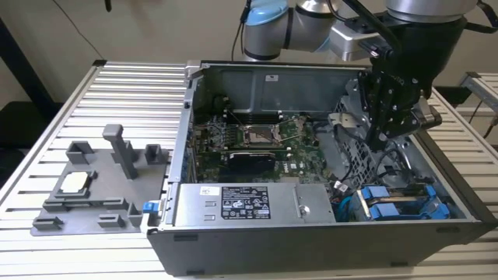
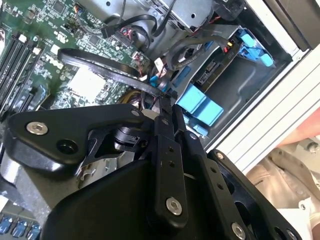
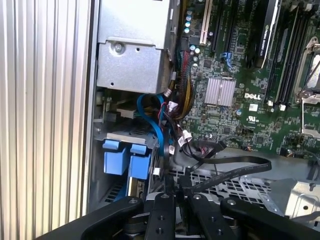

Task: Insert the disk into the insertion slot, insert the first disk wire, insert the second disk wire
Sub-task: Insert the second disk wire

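Observation:
The disk's blue carrier (image 1: 397,204) lies in the drive bay at the case's near corner, on the exterior view's right. Its blue tabs (image 3: 120,156) (image 2: 200,107) show in both wrist views, just beyond the fingertips. My gripper (image 1: 376,143) reaches down inside the open case, above and behind that bay. Its black fingers (image 3: 165,202) are pressed together on the end of a flat black disk wire (image 3: 235,170). That wire (image 2: 110,67) loops away over the perforated drive cage towards the motherboard. In the second wrist view my gripper (image 2: 165,100) hovers close to the blue tabs.
A grey power supply (image 1: 249,204) with a white sticker fills the case's near side, beside the bay. Loose blue, red and yellow cables (image 3: 172,112) hang between it and the motherboard (image 1: 257,140). A grey plastic fixture (image 1: 101,181) sits on the slatted table (image 1: 132,93) at the exterior view's left.

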Robot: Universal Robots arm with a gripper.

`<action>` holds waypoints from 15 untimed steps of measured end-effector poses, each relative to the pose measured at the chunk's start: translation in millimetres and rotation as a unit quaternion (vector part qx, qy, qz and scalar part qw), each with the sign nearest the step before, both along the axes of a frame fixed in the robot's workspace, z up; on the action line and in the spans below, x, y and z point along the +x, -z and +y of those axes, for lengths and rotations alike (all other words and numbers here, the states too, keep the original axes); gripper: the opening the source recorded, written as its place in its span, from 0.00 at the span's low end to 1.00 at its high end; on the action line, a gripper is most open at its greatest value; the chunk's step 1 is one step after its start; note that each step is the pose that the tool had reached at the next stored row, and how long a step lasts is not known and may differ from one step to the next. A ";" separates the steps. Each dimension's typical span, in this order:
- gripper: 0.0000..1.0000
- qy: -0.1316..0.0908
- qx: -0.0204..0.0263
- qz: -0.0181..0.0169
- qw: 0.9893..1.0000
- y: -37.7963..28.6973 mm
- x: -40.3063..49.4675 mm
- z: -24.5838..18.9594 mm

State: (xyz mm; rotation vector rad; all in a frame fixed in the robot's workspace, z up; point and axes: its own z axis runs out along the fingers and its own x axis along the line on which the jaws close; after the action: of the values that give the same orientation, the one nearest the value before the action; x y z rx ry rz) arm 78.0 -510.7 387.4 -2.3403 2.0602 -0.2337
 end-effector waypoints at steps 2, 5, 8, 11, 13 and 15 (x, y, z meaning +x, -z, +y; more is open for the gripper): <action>0.16 0.000 0.000 0.002 1.000 0.1 2.1 -3.6; 0.16 0.000 0.000 0.006 1.000 0.2 5.6 -11.5; 0.16 0.000 0.000 0.010 1.000 0.4 9.4 -20.7; 0.16 0.000 0.000 0.014 1.000 0.4 13.8 -28.7; 0.16 0.000 0.000 0.018 1.000 0.4 17.1 -33.4; 0.16 0.000 0.000 0.021 1.000 0.4 20.5 -37.9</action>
State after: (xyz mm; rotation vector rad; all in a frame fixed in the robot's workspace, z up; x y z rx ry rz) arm 98.5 -548.7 387.0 -2.3651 2.0781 -0.1867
